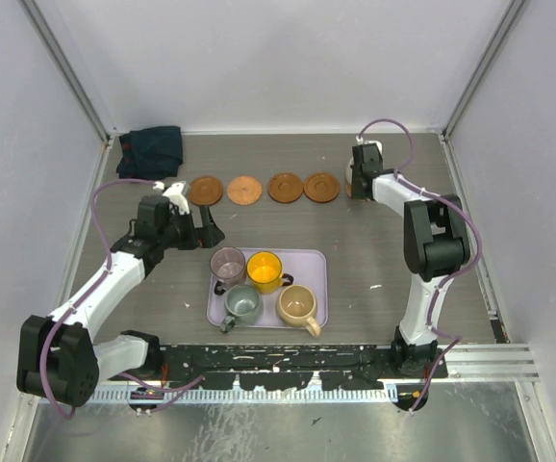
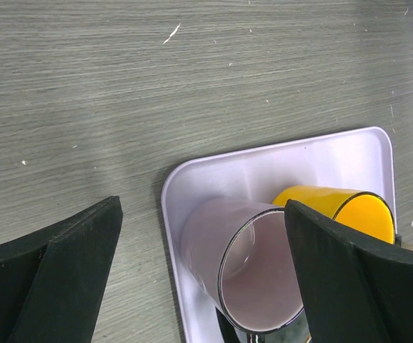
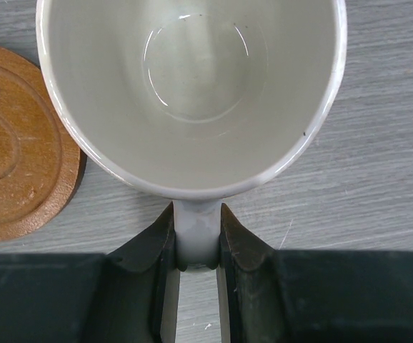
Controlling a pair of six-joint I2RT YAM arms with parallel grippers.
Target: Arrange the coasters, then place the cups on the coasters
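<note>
The right gripper (image 3: 196,239) pinches the handle of the cream-white ceramic cup (image 3: 192,93) between its black fingers, in the upper right of the overhead view. The upright cup is just beside a ridged brown round coaster (image 3: 13,153). That coaster is the fourth in a row of brown coasters (image 1: 244,190) on the grey wood-grain table (image 1: 393,269).

The left gripper (image 2: 199,286) hangs empty, jaws spread wide, over the upper left corner of the lavender rectangular tray (image 2: 321,153). This tray, at centre frame, carries the mauve-pink cup (image 1: 228,263), bright yellow cup (image 1: 264,269), grey-green cup (image 1: 241,303) and tan cup (image 1: 297,304).
</note>
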